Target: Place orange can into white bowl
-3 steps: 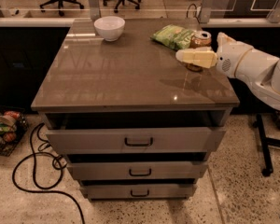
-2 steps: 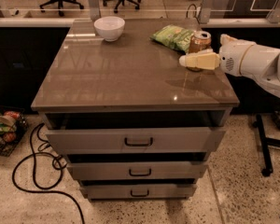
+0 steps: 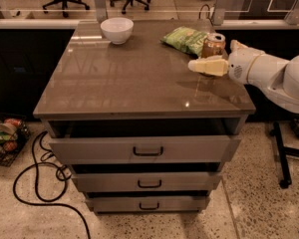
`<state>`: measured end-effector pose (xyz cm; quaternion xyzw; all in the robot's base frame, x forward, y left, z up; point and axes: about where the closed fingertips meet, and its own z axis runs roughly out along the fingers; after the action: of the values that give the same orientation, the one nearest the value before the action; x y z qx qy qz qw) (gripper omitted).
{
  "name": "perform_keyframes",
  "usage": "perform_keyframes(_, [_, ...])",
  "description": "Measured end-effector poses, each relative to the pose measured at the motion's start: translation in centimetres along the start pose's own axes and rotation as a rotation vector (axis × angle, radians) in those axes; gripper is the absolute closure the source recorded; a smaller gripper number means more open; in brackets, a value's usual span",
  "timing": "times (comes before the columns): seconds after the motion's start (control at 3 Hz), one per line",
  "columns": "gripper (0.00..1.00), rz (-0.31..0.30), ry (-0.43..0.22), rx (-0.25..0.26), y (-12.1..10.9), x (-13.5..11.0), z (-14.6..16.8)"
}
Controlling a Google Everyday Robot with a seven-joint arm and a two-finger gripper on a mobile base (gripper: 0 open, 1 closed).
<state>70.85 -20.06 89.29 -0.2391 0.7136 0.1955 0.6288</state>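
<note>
Orange can (image 3: pixel 214 43) seemingly touching gripper (image 3: pixel 205 63); bowl (image 3: pixel 116 30) apart

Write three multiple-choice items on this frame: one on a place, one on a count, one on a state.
1. Where is the tool?
A. at the far left corner of the top
B. at the orange can, near the right edge of the cabinet top
C. down by the floor

2. How many drawers does the cabinet front show?
A. two
B. three
C. four

3. How is the orange can oriented?
A. upright
B. lying on its side
C. crushed flat

Answers:
1 B: the tool reaches in from the right beside the can, far from the white bowl at the far left corner.
2 B: three handled fronts are stacked below the top.
3 A: its silver top faces up.
</note>
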Motion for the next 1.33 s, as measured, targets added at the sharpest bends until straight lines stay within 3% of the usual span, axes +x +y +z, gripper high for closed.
perform_keyframes(0.33, [0.00,0.020,-0.045,0.002,-0.23,0.46,1.06])
perform_keyframes(0.67, [0.16,0.020,-0.046,-0.004,0.03,0.45,1.33])
perform_keyframes(1.33, [0.63,0.020,-0.047,-0.012,0.44,0.37,1.72])
